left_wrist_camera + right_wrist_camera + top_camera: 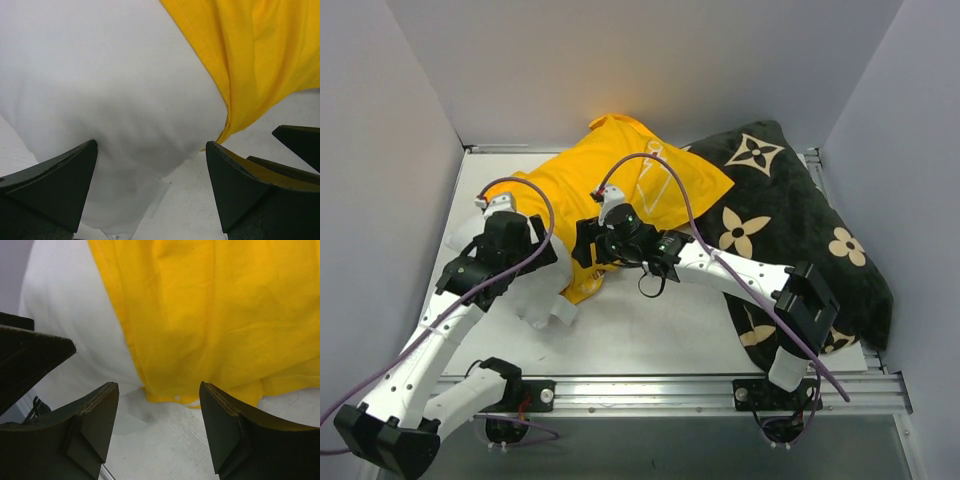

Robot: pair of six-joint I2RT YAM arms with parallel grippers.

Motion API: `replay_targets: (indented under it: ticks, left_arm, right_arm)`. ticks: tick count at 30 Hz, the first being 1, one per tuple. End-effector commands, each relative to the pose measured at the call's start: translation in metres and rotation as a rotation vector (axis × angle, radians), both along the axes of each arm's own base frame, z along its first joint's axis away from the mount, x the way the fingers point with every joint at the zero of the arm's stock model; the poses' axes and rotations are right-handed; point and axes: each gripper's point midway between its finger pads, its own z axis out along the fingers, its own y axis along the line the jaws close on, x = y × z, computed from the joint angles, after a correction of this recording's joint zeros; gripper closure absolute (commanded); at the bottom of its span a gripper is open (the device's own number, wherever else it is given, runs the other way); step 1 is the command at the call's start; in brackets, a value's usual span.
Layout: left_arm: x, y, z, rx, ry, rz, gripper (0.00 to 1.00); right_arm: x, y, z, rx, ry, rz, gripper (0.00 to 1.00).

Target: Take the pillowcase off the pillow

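You had the left gripper point(151, 145) spread wide astride the bared end of the soft pillow point(100, 90) on the table point(650, 330), and the right gripper point(159, 386) parted and empty before the hem of the limp, light pillowcase point(225, 315), likely the best pinch point.

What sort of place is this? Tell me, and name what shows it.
Probably a lab test cell, not a home: plain grey partition walls box in a white tabletop, and a bare aluminium rail holds two white robot arms.

top cam: high, near edge, looks down on table point(650, 330) | L+R wrist: close-up, share pillowcase point(260, 60) hem + pillow point(100, 90)
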Motion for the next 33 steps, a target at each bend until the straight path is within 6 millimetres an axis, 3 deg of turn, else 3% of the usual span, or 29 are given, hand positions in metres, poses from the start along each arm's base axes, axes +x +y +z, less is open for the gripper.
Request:
replay_targets:
  ticks: [1,6,9,13,17,18,20,24,29,33]
  left_arm:
    - [0.004,0.006,0.016,0.141,-0.039,0.0,0.03]
    - [0.01,-0.007,-0.006,0.184,0.04,-0.062,0.03]
    - [0.013,-0.012,-0.019,0.199,0.065,-0.085,0.03]
    - [0.016,-0.011,-0.03,0.218,0.076,-0.081,0.04]
    - [0.019,-0.003,-0.036,0.255,0.097,-0.048,0.63]
    - [0.019,-0.001,-0.036,0.262,0.108,-0.043,0.86]
    - [0.021,0.001,-0.026,0.258,0.092,-0.039,1.0]
    - [0.022,0.006,-0.002,0.266,0.048,-0.041,1.0]
    - [0.021,0.012,0.018,0.272,0.02,-0.061,1.0]
    - [0.017,0.022,0.032,0.281,0.004,-0.052,1.0]
  right_arm:
    - [0.008,0.003,-0.008,0.01,-0.006,0.021,0.36]
    - [0.012,0.02,-0.033,0.004,0.033,0.052,0.38]
    - [0.017,0.023,-0.042,0.001,0.052,0.045,0.45]
    - [0.019,0.023,-0.047,0.011,0.061,0.033,0.71]
    - [0.024,0.013,-0.048,-0.007,0.045,-0.007,0.87]
    - [0.025,0.008,-0.05,-0.024,0.047,-0.022,0.93]
    - [0.033,-0.001,-0.052,-0.049,0.041,-0.062,0.99]
    - [0.044,-0.014,-0.053,-0.071,0.028,-0.101,1.0]
    - [0.052,-0.021,-0.039,-0.064,-0.015,-0.105,1.0]
    - [0.081,-0.052,-0.025,-0.154,-0.083,-0.26,1.0]
